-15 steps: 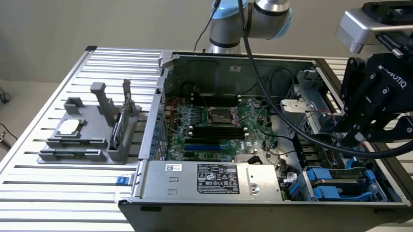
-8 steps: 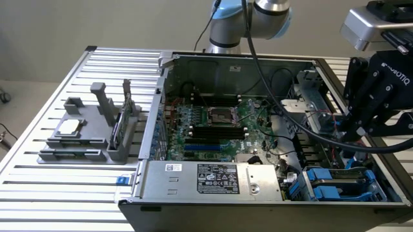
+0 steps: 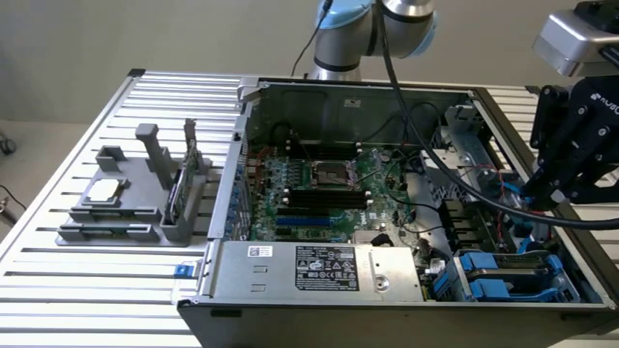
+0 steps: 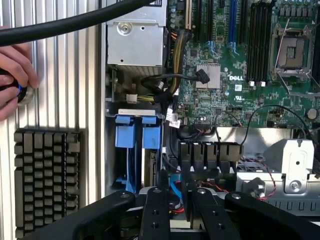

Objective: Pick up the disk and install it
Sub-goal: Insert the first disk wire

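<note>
We saw the gripper point(image 3: 556, 192) poised over the drive cage at the exterior view's right end of the computer case point(image 3: 338, 90); whether it was clamped or apart we could not tell. The disk point(image 3: 509, 265), blue-railed, lay in the corner bay nearby, beside the power supply point(image 3: 320, 267). The wrist view added a hand point(image 4: 15, 75) and a keyboard point(image 4: 47, 180) outside the case.

Tool point(image 3: 561, 191) low at the exterior view's right

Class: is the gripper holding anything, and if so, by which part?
Whether it is holding anything, and if so by which part, cannot be told. The gripper hangs over the open computer case, near the blue drive bays.
</note>
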{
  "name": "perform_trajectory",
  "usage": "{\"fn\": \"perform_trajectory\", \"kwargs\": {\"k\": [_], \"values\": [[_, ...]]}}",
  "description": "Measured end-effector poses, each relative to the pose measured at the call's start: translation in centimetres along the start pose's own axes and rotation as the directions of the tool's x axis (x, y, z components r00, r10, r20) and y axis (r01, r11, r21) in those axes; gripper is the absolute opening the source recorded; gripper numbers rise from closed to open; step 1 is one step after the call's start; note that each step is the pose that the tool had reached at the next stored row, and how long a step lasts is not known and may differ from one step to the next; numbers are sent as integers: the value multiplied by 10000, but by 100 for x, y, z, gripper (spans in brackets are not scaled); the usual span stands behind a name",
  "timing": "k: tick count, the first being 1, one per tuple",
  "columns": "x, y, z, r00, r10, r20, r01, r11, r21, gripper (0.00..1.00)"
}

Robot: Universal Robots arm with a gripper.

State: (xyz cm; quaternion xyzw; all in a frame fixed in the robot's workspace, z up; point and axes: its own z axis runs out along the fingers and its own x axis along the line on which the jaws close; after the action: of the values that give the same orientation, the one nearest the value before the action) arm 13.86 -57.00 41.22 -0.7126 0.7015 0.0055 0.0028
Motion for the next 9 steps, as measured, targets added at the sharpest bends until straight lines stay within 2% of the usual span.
{"fn": "perform_trajectory", "kwargs": {"k": [4, 9], "values": [[0, -29, 9, 9997, 243, 1, -243, 9997, 2, 25], [1, -32, 30, 9962, 874, 8, -874, 9962, 10, 25]]}}
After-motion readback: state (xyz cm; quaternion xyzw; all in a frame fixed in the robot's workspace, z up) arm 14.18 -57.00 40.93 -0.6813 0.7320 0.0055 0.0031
